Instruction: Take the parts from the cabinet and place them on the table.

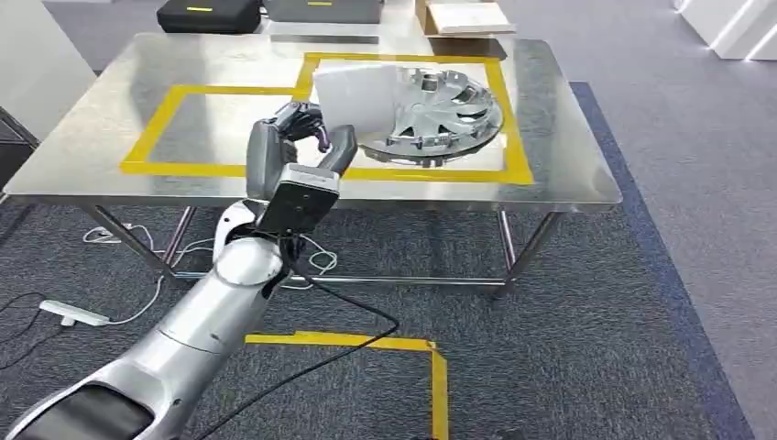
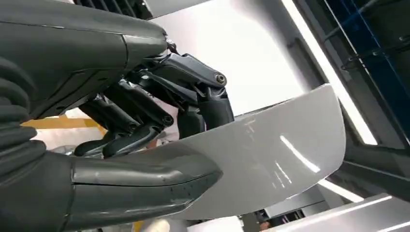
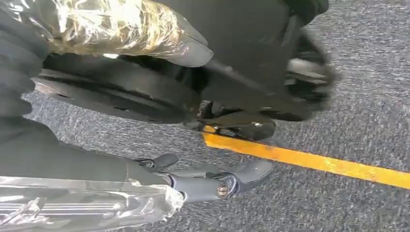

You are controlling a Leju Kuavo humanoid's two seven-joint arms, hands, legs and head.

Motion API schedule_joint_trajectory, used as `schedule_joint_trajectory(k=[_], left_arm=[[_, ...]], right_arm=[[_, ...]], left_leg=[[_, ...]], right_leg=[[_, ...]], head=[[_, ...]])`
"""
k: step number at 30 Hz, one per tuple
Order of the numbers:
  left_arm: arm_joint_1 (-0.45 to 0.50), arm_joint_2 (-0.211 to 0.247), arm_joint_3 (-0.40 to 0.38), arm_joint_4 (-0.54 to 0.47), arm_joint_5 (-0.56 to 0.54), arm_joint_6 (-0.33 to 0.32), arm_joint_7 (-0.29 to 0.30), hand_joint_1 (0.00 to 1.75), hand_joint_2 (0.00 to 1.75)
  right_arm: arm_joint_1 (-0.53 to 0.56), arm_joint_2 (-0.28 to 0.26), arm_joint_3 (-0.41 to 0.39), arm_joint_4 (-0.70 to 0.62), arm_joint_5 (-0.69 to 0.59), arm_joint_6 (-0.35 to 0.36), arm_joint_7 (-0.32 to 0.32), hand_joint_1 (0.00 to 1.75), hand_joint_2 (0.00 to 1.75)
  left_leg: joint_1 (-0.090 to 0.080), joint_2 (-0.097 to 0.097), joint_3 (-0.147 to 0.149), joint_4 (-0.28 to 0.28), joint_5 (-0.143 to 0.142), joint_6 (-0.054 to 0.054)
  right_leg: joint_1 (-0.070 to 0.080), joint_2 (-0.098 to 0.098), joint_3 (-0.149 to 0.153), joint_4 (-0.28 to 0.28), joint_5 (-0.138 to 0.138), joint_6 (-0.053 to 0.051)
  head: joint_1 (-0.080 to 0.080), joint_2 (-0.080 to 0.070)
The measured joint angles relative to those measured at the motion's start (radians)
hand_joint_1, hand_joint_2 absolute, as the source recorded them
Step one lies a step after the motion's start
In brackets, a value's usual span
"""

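Left hand [image 1: 302, 137] is being shown at the centre of the head view, raised over the near edge of the steel table [image 1: 92, 137], its fingers and thumb closed on a pale grey panel [image 1: 357, 96]. In the left wrist view the same panel [image 2: 270, 150] is being pinched between the thick grey thumb and the darker fingers [image 2: 212, 104], its curved edge running toward the right of the frame. On the table, right of centre in the head view, a silver hubcap [image 1: 440, 115] is lying inside a rectangle of yellow tape [image 1: 513, 128], and the held panel is overlapping its left side. Right hand [image 3: 212, 181] is being seen low in the right wrist view above grey carpet [image 3: 338, 116] crossed by a yellow floor line [image 3: 309, 159]; nothing is being held in it, its fingers loosely extended.
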Motion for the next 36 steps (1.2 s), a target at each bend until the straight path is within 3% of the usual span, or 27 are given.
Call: schedule_joint_trajectory(k=[1, 2, 4, 5, 6, 9, 11, 14, 15, 16, 17, 19, 20, 21, 22, 24, 26, 27, 29, 30, 31, 32, 33, 35, 36], left_arm=[[0.001, 0.0, 0.001, 0.0, 0.0, 0.0, 0.0, 1.75, 1.75], [0.001, 0.0, 0.001, 0.0, 0.0, 0.0, 0.0, 1.75, 1.75], [0.001, 0.0, 0.002, 0.0, 0.0, 0.0, 0.0, 1.75, 1.75], [0.0, 0.0, 0.003, -0.001, 0.0, 0.0, 0.0, 1.75, 1.75], [-0.001, 0.001, 0.004, -0.003, 0.0, 0.0, 0.0, 1.75, 1.75], [-0.001, 0.0, 0.004, -0.004, 0.0, 0.0, 0.0, 1.75, 1.75], [-0.002, 0.001, 0.007, -0.008, -0.001, 0.0, 0.0, 1.75, 1.75], [-0.001, 0.003, 0.01, -0.008, -0.003, 0.0, -0.002, 1.75, 1.75], [0.002, 0.005, 0.01, -0.008, -0.004, 0.0, -0.002, 1.75, 1.75], [0.004, 0.007, 0.011, -0.008, -0.005, 0.0, -0.003, 1.75, 1.75], [0.004, 0.008, 0.011, -0.008, -0.006, 0.0, -0.003, 1.75, 1.75], [0.003, 0.008, 0.011, -0.012, -0.009, 0.003, -0.007, 1.75, 1.75], [0.003, 0.008, 0.011, -0.016, -0.01, 0.003, -0.009, 1.75, 1.75], [0.001, 0.008, 0.011, -0.018, -0.01, 0.003, -0.011, 1.75, 1.75], [0.001, 0.006, 0.012, -0.019, -0.011, 0.003, -0.012, 1.75, 1.75], [0.002, 0.007, 0.014, -0.021, -0.011, 0.004, -0.013, 1.75, 1.75], [0.002, 0.003, 0.015, -0.024, -0.011, 0.005, -0.014, 1.75, 1.75], [0.0, 0.0, 0.015, -0.026, -0.012, 0.006, -0.016, 1.75, 1.75], [0.002, 0.0, 0.016, -0.028, -0.012, 0.008, -0.017, 1.75, 1.75], [0.005, 0.001, 0.016, -0.028, -0.011, 0.01, -0.017, 1.75, 1.75], [0.009, 0.001, 0.017, -0.028, -0.011, 0.011, -0.017, 1.75, 1.75], [0.011, 0.001, 0.018, -0.028, -0.011, 0.013, -0.017, 1.75, 1.75], [0.012, 0.001, 0.019, -0.028, -0.01, 0.016, -0.017, 1.75, 1.75], [0.011, 0.001, 0.024, -0.032, -0.01, 0.02, -0.018, 1.75, 1.75], [0.009, 0.002, 0.029, -0.032, -0.01, 0.021, -0.019, 1.75, 1.75]], right_arm=[[0.0, 0.0, 0.0, 0.0, 0.0, 0.0, 0.0, 0.0, 1.75], [0.0, 0.0, 0.0, 0.0, 0.0, 0.0, 0.0, 0.0, 1.75], [-0.001, 0.0, 0.0, 0.0, 0.0, 0.0, 0.0, 0.0, 1.75], [-0.003, 0.0, 0.001, 0.0, 0.0, 0.0, 0.0, 0.0, 1.75], [-0.004, 0.0, 0.001, 0.0, 0.0, 0.0, -0.001, 0.0, 1.75], [-0.001, 0.0, 0.002, 0.0, 0.002, 0.001, -0.001, 0.0, 1.75], [-0.001, 0.0, 0.002, 0.0, 0.002, 0.002, -0.001, 0.0, 1.75], [-0.002, 0.0, 0.002, 0.0, 0.002, 0.003, -0.001, 0.0, 1.75], [-0.001, 0.0, 0.002, 0.0, 0.003, 0.003, -0.001, 0.0, 1.75], [0.0, 0.0, 0.002, 0.0, 0.003, 0.004, -0.001, 0.0, 1.75], [0.0, 0.0, 0.002, 0.0, 0.003, 0.004, -0.001, 0.0, 1.75], [-0.001, 0.0, 0.002, 0.0, 0.003, 0.005, -0.001, 0.0, 1.75], [-0.001, 0.0, 0.002, 0.0, 0.003, 0.005, 0.0, 0.0, 1.75], [-0.003, 0.002, 0.002, 0.0, 0.003, 0.006, 0.0, 0.0, 1.75], [-0.003, 0.002, 0.002, 0.0, 0.003, 0.006, 0.0, 0.0, 1.75], [-0.002, 0.002, 0.002, 0.0, 0.003, 0.006, 0.001, 0.0, 1.75], [-0.001, 0.002, 0.002, 0.0, 0.004, 0.006, 0.001, 0.0, 1.75], [-0.002, 0.002, 0.002, 0.0, 0.004, 0.006, 0.002, 0.0, 1.75], [-0.002, 0.001, 0.003, 0.0, 0.004, 0.006, 0.002, 0.0, 1.75], [-0.001, 0.001, 0.003, 0.0, 0.004, 0.006, 0.002, 0.0, 1.75], [0.001, 0.001, 0.002, 0.0, 0.004, 0.006, 0.003, 0.0, 1.75], [0.001, 0.001, 0.002, 0.0, 0.003, 0.006, 0.003, 0.0, 1.75], [0.001, 0.001, 0.002, 0.0, 0.003, 0.007, 0.004, 0.0, 1.75], [0.0, 0.001, 0.003, 0.0, 0.003, 0.006, 0.005, 0.0, 1.75], [-0.002, 0.002, 0.003, 0.0, 0.003, 0.007, 0.006, 0.0, 1.75]], left_leg=[[0.0, 0.0, 0.0, 0.0, 0.0, 0.0], [0.0, 0.0, 0.001, 0.0, 0.0, 0.0], [0.001, 0.0, 0.006, 0.001, -0.003, -0.006], [-0.003, -0.001, 0.004, 0.002, -0.005, -0.012], [-0.008, -0.003, -0.001, 0.007, -0.005, -0.018], [-0.004, -0.001, 0.001, 0.001, 0.001, -0.032], [-0.003, -0.002, -0.009, 0.028, -0.027, -0.043], [-0.002, -0.002, -0.105, 0.243, -0.137, -0.05], [-0.002, -0.002, -0.133, 0.302, -0.153, -0.049], [-0.002, -0.002, -0.139, 0.311, -0.143, -0.047], [-0.003, -0.002, -0.126, 0.278, -0.111, -0.042], [-0.006, -0.003, -0.052, 0.123, -0.021, -0.026], [-0.01, -0.004, -0.014, 0.045, 0.009, -0.015], [-0.012, -0.004, -0.001, 0.017, -0.005, -0.007], [-0.013, -0.004, -0.001, 0.009, -0.008, -0.012], [-0.017, -0.005, -0.003, 0.008, -0.009, -0.009], [-0.006, -0.005, 0.008, -0.01, 0.0, -0.002], [-0.004, -0.004, 0.009, -0.01, -0.001, 0.003], [-0.005, -0.004, 0.009, -0.01, -0.003, 0.005], [-0.005, -0.004, 0.009, -0.01, -0.004, 0.006], [-0.005, -0.004, 0.011, -0.01, -0.006, 0.006], [-0.005, -0.004, 0.013, -0.009, -0.008, 0.005], [-0.004, -0.005, 0.017, -0.009, -0.011, 0.002], [-0.004, -0.006, 0.03, -0.009, -0.021, -0.006], [-0.012, -0.006, 0.028, -0.008, -0.025, -0.012]], right_leg=[[-0.001, -0.001, 0.004, -0.014, 0.019, 0.001], [-0.002, -0.002, 0.032, -0.068, 0.055, 0.001], [-0.005, -0.011, 0.138, -0.27, 0.143, 0.0], [-0.003, -0.014, 0.161, -0.313, 0.127, -0.001], [-0.001, -0.009, 0.169, -0.322, 0.133, -0.013], [0.005, -0.005, 0.165, -0.319, 0.134, -0.03], [-0.003, -0.005, 0.167, -0.324, 0.14, -0.044], [-0.001, -0.005, 0.167, -0.324, 0.138, -0.053], [0.001, -0.005, 0.167, -0.324, 0.138, -0.054], [0.002, -0.004, 0.167, -0.324, 0.138, -0.054], [0.004, -0.002, 0.167, -0.324, 0.138, -0.054], [0.008, 0.001, 0.172, -0.324, 0.138, -0.053], [0.008, 0.002, 0.173, -0.324, 0.137, -0.052], [0.017, 0.003, 0.168, -0.319, 0.134, -0.047], [0.012, 0.003, 0.163, -0.32, 0.136, -0.044], [0.008, 0.001, 0.164, -0.325, 0.138, -0.033], [0.009, 0.001, 0.154, -0.313, 0.125, -0.023], [0.007, 0.0, 0.133, -0.267, 0.095, -0.018], [0.001, -0.001, 0.051, -0.1, 0.023, -0.008], [0.001, -0.002, 0.013, -0.032, 0.003, -0.005], [0.001, -0.002, -0.004, -0.007, 0.005, -0.003], [0.0, -0.002, 0.003, -0.03, 0.033, -0.002], [-0.001, -0.003, 0.036, -0.104, 0.083, -0.004], [-0.001, -0.011, 0.133, -0.302, 0.17, -0.008], [0.003, -0.013, 0.159, -0.32, 0.147, -0.01]], head=[[0.0, 0.0], [0.0, 0.0], [0.0, 0.0], [0.0, 0.0], [-0.001, 0.0], [-0.002, 0.0], [-0.006, 0.0], [-0.01, 0.0], [-0.011, 0.0], [-0.011, 0.0], [-0.012, 0.0], [-0.012, 0.0], [-0.011, 0.0], [-0.008, 0.0], [-0.012, 0.0], [-0.012, 0.0], [-0.01, 0.0], [-0.003, 0.0], [-0.004, 0.0], [-0.002, 0.0], [-0.002, 0.0], [-0.002, 0.0], [-0.002, 0.0], [-0.002, 0.0], [-0.002, 0.0]])
